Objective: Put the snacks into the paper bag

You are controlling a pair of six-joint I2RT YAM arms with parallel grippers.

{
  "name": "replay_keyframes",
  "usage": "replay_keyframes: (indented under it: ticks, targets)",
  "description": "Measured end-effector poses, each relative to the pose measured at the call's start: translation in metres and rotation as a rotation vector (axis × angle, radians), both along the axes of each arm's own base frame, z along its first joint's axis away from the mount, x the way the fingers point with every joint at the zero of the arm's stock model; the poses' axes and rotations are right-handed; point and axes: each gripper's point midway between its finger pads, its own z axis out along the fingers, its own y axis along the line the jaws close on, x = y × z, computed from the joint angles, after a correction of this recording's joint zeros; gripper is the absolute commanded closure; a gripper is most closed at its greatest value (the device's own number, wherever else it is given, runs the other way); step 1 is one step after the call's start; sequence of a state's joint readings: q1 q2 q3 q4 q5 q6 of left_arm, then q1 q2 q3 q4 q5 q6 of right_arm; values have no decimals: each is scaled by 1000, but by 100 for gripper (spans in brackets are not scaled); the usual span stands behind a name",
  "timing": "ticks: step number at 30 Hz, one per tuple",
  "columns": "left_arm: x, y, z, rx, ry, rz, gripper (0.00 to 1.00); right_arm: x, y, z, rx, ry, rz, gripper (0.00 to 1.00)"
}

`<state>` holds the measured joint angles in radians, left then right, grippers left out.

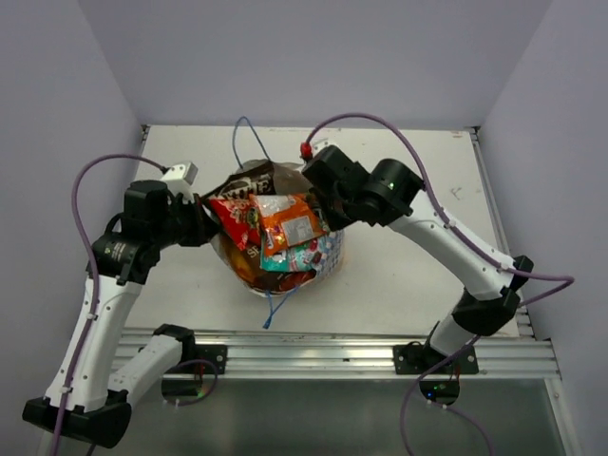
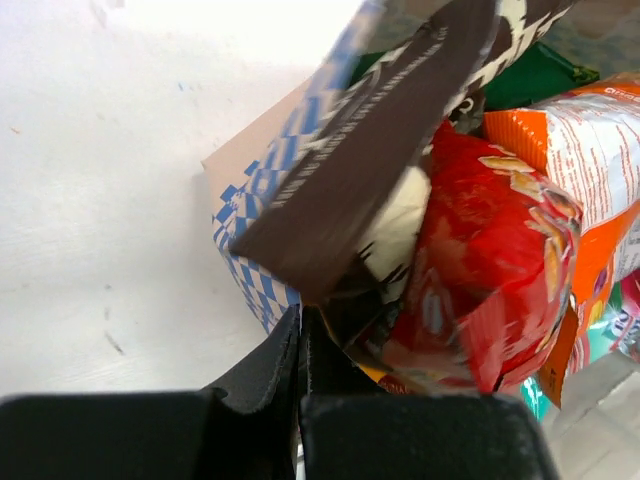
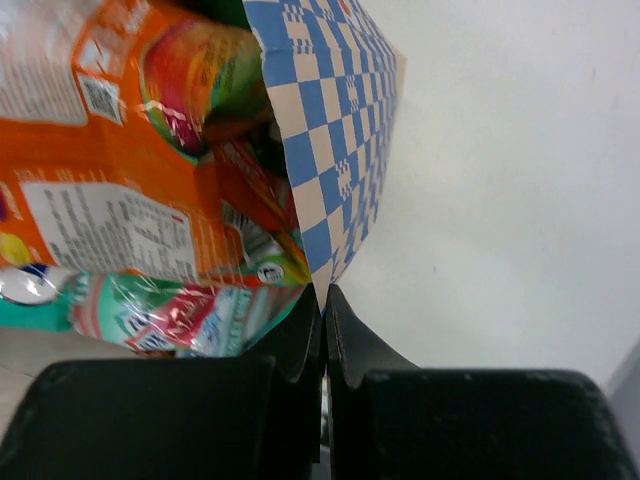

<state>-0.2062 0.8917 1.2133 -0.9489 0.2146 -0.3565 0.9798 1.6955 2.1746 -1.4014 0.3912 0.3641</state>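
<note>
The paper bag sits mid-table, stuffed with snacks: a red packet, an orange one, a teal one and a dark brown one stick out of its top. My left gripper is shut on the bag's left rim; its wrist view shows the jaws pinching the blue-checked wall beside the dark brown packet and the red packet. My right gripper is shut on the right rim; its wrist view shows the checked wall, the orange packet and the teal packet.
One blue string handle loops behind the bag and another trails toward the front. An aluminium rail runs along the table's near edge. Grey walls close in the back and both sides.
</note>
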Motion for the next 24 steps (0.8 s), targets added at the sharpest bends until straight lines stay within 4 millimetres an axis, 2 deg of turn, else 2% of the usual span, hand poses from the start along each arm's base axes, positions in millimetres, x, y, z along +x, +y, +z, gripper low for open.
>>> replay_keyframes:
  ticks: [5,7,8,10,16,19,20,21,22,23,24]
  targets:
    - [-17,-20,-69,-42,155,-92,100,-34,-47,-99,-209,172,-48,100]
    - [-22,-26,-75,-62,167,-122,100,-42,-52,-122,-244,217,-58,100]
    - [-23,-28,-73,-69,158,-133,100,-43,-52,-127,-246,224,-65,100]
    - [-23,-31,-67,-80,126,-151,100,-41,-50,-126,-229,218,-73,100]
    - [-13,-35,-56,-86,90,-158,100,-32,-43,-97,-150,148,-96,99]
    - [-4,-37,-46,-82,80,-153,100,-28,-41,-85,-133,125,-106,80]
    - [-2,-37,-43,-82,75,-154,100,-25,-41,-79,-127,111,-113,62]
    - [0,-38,-39,-83,70,-156,94,-22,-38,-73,-112,97,-120,56]
    - [2,-40,-35,-84,63,-160,84,-19,-37,-66,-98,80,-122,52]
    - [3,-41,-30,-85,49,-166,65,-16,-36,-59,-87,61,-126,46]
    - [6,-41,-22,-85,26,-169,59,-14,-35,-54,-76,48,-129,45]
